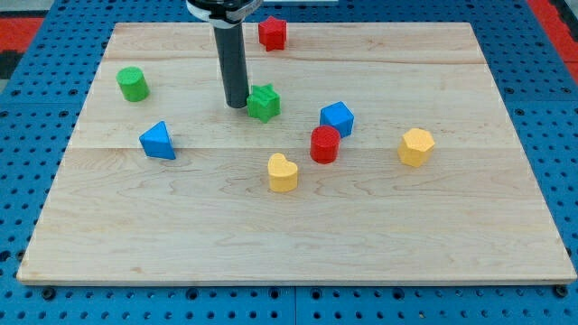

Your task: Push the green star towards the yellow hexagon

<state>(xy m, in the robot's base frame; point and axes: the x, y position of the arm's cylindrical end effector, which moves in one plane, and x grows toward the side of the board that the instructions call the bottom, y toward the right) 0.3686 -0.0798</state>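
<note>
The green star (264, 102) lies on the wooden board, a little above the middle. My tip (237, 105) stands right against the star's left side, touching it or nearly so. The yellow hexagon (415, 146) lies far to the view's right and slightly lower than the star. A blue block (337, 118) and a red cylinder (324, 144) lie between the star and the hexagon.
A red block (273, 33) sits near the view's top edge. A green cylinder (133, 84) and a blue triangle (158, 141) lie on the left. A yellow heart (283, 172) lies below the star. The board (298, 244) ends in blue pegboard.
</note>
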